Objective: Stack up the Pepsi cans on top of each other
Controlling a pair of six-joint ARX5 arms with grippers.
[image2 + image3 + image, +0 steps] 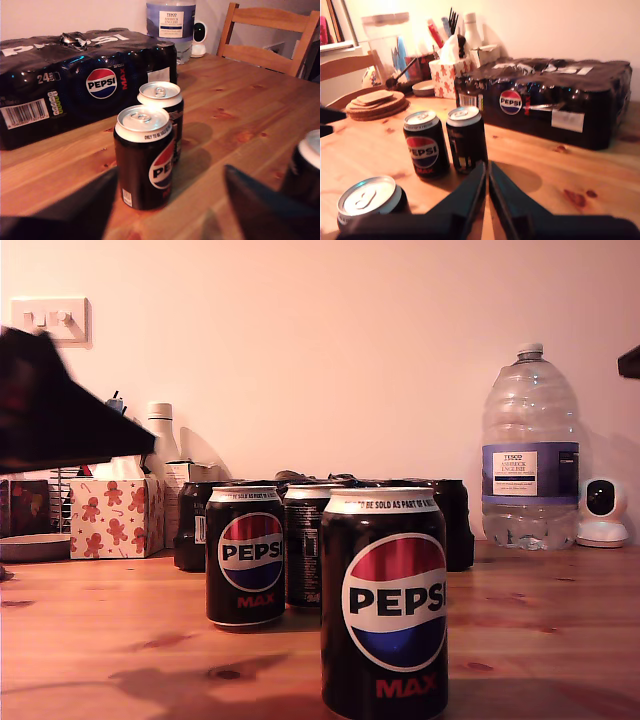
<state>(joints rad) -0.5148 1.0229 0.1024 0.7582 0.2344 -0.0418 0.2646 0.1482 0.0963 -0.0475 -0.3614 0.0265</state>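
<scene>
In the exterior view an arm [60, 410] shows dark and blurred at the exterior view's left, above the counter [100, 640]; I cannot tell from this view which arm it is. Next comes the first Pepsi can [245, 555], then the second Pepsi can [305, 540] just behind it and partly hidden, then the third Pepsi can [385, 600], which is nearest to this camera. All three stand upright on the wood, and none is on top of another. My first tool [170, 175] has its fingers [85, 210] wide apart and holds nothing. One can stands straight ahead of it, close before the gap, and another is just beyond that one. The shrink-wrapped multipack [75, 85] lies further ahead of this tool, to one side. My second tool [487, 167] has its fingers [465, 195] pressed together, with only a thin line between them and nothing in it. Two cans stand side by side just ahead of it, and one can is near beside it, low. The water bottle [530, 450] stands at the exterior view's right, by the wall.
</scene>
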